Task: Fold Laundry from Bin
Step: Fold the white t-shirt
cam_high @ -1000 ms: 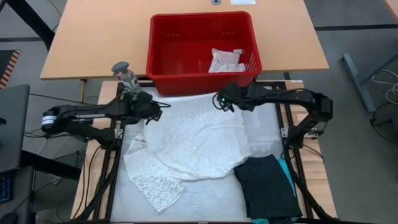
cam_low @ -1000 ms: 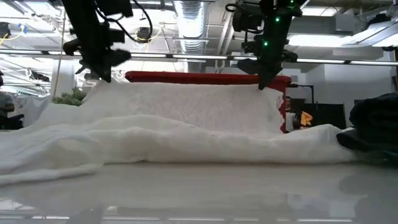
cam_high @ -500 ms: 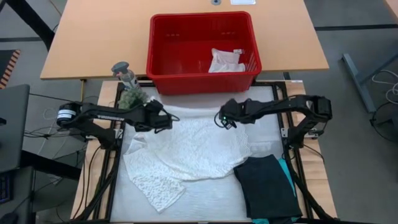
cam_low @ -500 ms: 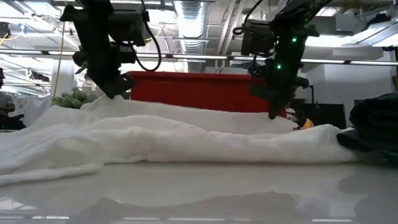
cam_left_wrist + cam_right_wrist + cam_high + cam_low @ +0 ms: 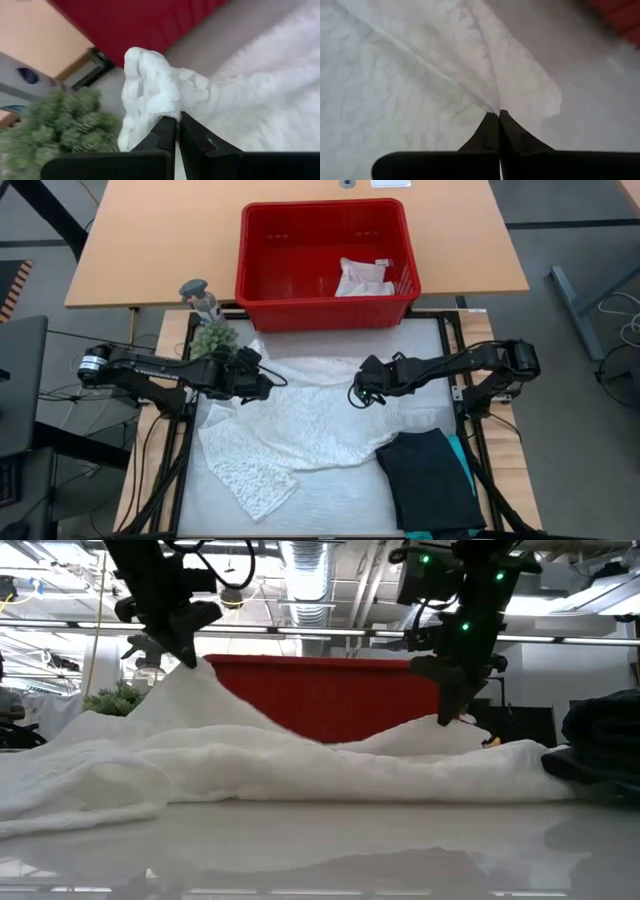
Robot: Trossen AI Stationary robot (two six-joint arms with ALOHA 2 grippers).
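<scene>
Two grippers pinch the far edge of the white lacy top (image 5: 310, 415), which lies rumpled across the table (image 5: 420, 345). At left, the left gripper (image 5: 262, 385) is clenched on a bunched corner near a small green plant (image 5: 213, 336). At right, the right gripper (image 5: 357, 392) nips a thin fold. Beyond stands the slotted red bin (image 5: 262, 255), holding a small white cloth (image 5: 364, 277). A folded black garment (image 5: 428, 478) lies near right.

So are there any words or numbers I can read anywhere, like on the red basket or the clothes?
None can be read.
Red bin: no lettering shows.
Small white cloth in the bin: a tag-like bit at its edge, too small to read.
White lacy top and black garment: no print visible.
</scene>
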